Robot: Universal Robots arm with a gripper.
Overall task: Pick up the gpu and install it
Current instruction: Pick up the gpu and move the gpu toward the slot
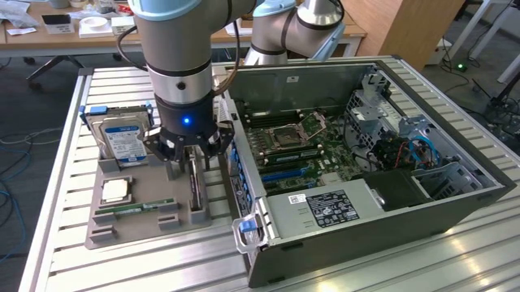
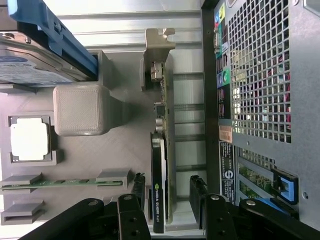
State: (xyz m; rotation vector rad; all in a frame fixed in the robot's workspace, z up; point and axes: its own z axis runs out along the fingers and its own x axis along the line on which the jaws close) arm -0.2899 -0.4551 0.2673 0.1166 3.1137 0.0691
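The gpu [image 2: 159,170] presented a dark, slightly glossy card face, with a matt silvery-beige metal bracket [image 2: 159,47] at one end. The tray [image 2: 80,107] was grey plastic of matt, finely grained finish, and the table [image 1: 122,85] was ribbed bare metal with a dull brushed sheen. The computer case [image 2: 305,100] was matt grey sheet metal with a perforated grille; the hard drive [image 1: 122,143] was silvery metal under a glossy label.

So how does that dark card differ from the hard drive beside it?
The gpu is thin and dark; the hard drive is thicker, silver, blue-white labelled. The gpu stands on edge, straddled by the gripper; the hard drive leans untouched. Both sit in the grey tray.
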